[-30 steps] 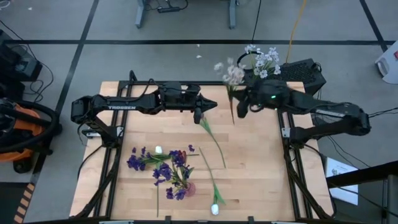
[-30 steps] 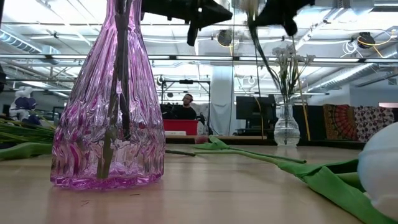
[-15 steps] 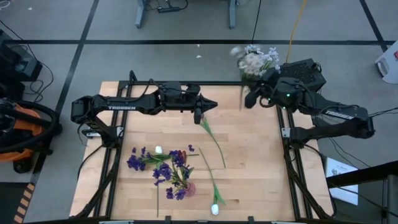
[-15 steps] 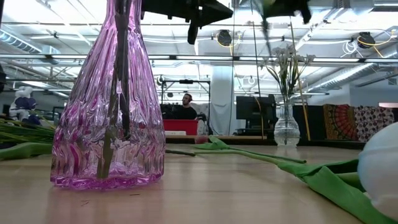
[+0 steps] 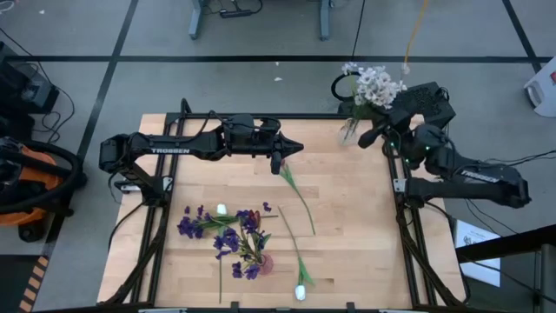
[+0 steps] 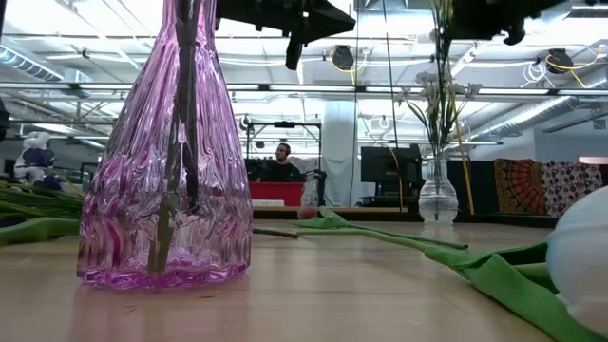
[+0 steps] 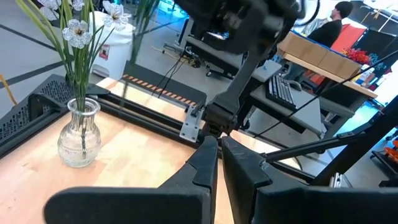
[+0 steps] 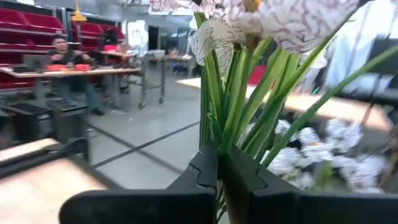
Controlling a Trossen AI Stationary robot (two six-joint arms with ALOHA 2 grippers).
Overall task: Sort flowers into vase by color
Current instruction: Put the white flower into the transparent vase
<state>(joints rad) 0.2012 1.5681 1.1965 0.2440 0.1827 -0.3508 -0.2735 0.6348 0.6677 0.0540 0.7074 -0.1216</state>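
- Wooden table [image 5: 347, 200] fills the high view; beyond it in the low view we see a workshop with ceiling lights, desks and a seated person [image 6: 283, 163].
- We take the clear vase [image 5: 350, 130] at the table's far right corner as landmark; it already holds white sprays [image 7: 78, 31].
- Above that vase we see the right gripper [image 5: 367, 137], its fingers clamped on the green stems of a white blossom spray [image 5: 380, 85], whose pale veined blossoms [image 8: 298, 18] stand over the fingers.
- Well to the left of the clear vase, the left gripper [image 5: 278, 162] hangs over the table with its fingers pressed together, holding nothing; a green stem [image 5: 300, 198] starts just beneath it.
- Far from the clear vase, near the front edge, we find the pink vase [image 6: 166, 161], ribbed and standing upright, with purple flowers [image 5: 228, 236] in and beside it.
- A white tulip bud [image 5: 301, 292] lies near the front edge, to the right of the pink vase.
- Nothing else stands between the two vases except loose stems.
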